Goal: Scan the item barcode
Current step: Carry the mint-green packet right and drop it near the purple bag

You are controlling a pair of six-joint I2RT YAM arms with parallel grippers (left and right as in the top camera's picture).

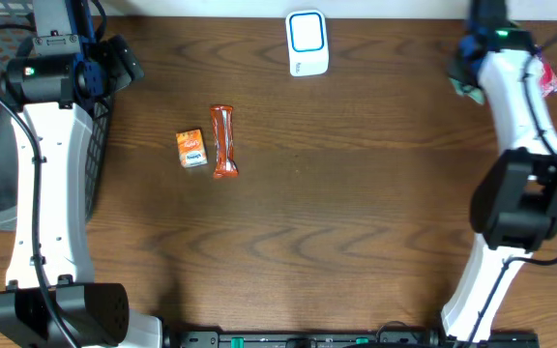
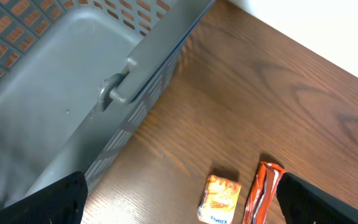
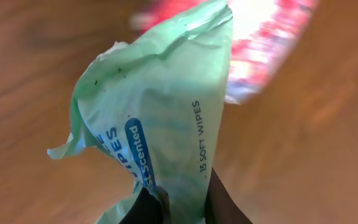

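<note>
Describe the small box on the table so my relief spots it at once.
On the wooden table, look left of centre, toward the grey basket. Two orange things lie side by side: the box is the short, squarish one nearer the basket, not the long thin wrapper.

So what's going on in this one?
The right gripper is shut on a pale green soft pack of wipes, held at the table's far right. The white, blue-faced scanner sits at the far edge, not yet reached. The left gripper hangs open by the grey plastic basket. A small orange box and an orange-red bar wrapper lie on the wooden table.
</note>
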